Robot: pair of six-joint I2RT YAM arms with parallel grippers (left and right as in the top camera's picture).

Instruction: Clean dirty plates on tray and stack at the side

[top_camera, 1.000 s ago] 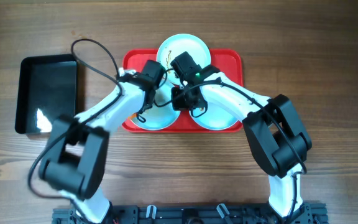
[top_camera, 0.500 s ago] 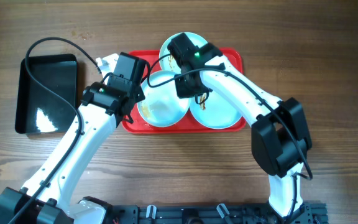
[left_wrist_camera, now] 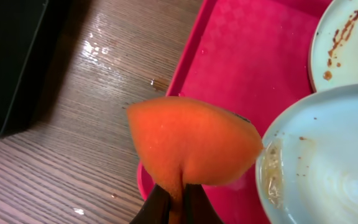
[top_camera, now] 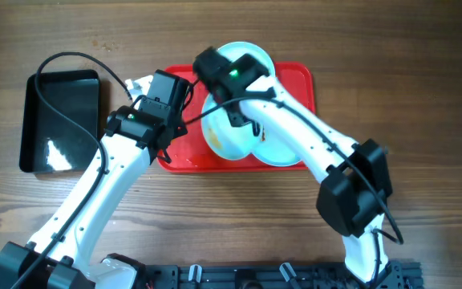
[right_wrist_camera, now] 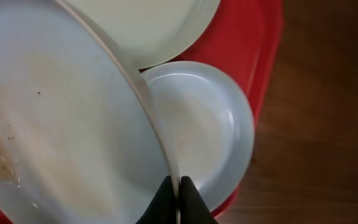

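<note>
Over the last second the crowding above the tray (top_camera: 299,80) is giving way to a clear division of work: the left arm is now standing back at the tray's left edge, where it already was half a second ago, while the right arm is swinging leftward and tipping the lifted plate (right_wrist_camera: 61,124) from a nearly flat pose up onto a steep slant. The right tool (right_wrist_camera: 178,198) is clamping that plate by its rim, fingers pressed on either face. The plate is hanging above the front half of the tray, its soiled face, with a brownish smear near the left rim, turning toward the left arm. The left tool (left_wrist_camera: 174,208) is pinching an orange sponge (left_wrist_camera: 191,143) tightly at its lower edge. The sponge is hovering just beside the lifted plate's rim, not clearly touching it, over the tray's left border. The second plate (right_wrist_camera: 207,124) is lying flat on the tray underneath, streaked with brown, and the third plate (left_wrist_camera: 347,37), streaked with brown, is sitting at the back of the tray. The black bin (top_camera: 61,120) is sitting well apart on the desk (top_camera: 423,96). Judging from this, the plate is being presented for wiping, so the scrubbing step seems about to begin, and no plate is stacked at the side yet.
</note>
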